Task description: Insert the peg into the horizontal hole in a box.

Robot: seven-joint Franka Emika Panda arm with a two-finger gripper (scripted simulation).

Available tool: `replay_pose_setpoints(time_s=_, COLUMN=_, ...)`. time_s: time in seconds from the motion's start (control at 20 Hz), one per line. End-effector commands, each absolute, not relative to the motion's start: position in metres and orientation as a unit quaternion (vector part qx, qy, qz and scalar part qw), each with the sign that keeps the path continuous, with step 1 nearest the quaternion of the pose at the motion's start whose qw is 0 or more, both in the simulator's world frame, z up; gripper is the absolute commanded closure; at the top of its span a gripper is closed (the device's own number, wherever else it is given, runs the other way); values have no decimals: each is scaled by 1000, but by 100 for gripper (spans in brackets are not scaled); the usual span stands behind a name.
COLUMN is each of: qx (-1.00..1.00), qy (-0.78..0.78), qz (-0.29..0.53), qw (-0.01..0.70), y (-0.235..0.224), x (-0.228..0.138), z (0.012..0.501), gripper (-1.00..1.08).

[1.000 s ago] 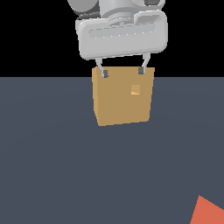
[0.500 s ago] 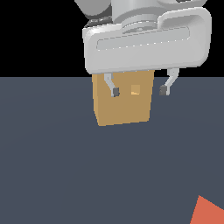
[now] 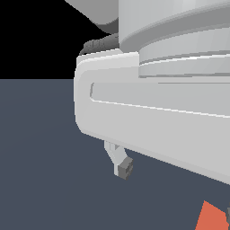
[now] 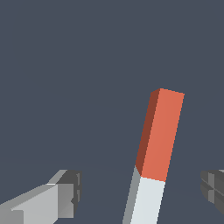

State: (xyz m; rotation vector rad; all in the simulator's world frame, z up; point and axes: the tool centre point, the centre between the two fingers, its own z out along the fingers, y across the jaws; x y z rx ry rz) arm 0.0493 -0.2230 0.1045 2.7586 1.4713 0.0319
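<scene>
Now tool (image 4: pixel 140 192) wide over peg (image 4: pixel 159 135)

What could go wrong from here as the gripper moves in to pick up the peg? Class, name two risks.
1. The peg lies between the open gripper fingers but nearer one fingertip; closing off-centre could knock or twist it.
2. In the exterior view the gripper hides the box entirely, so aligning with the hole cannot be checked from that camera now.

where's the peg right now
The peg lies on the dark floor, between the open hand's fingers in the wrist view; its orange end shows at the exterior view's lower right.
</scene>
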Motion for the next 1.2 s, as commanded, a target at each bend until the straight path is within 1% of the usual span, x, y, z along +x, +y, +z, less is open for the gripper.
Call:
replay_pose_setpoints(time_s=0.0, qx=900, qy=437, qz=7, qw=5, y=-252, x=42, z=91, gripper=-92)
replay_pose_setpoints(time_s=0.2, qx=918, qy=396, qz=2, qw=2, y=-287, x=30, z=75, gripper=-92)
replay_pose_setpoints(time_s=0.4, qx=928, qy=373, qz=0, qw=0, y=-305, x=21, z=67, gripper=-92)
replay_pose_setpoints(time_s=0.75, qx=928, qy=373, qz=0, qw=0, y=-305, x=20, z=60, gripper=-92)
replay_pose_setpoints(time_s=1.15, qx=929, qy=370, qz=0, qw=0, y=-306, x=18, z=22, gripper=-92)
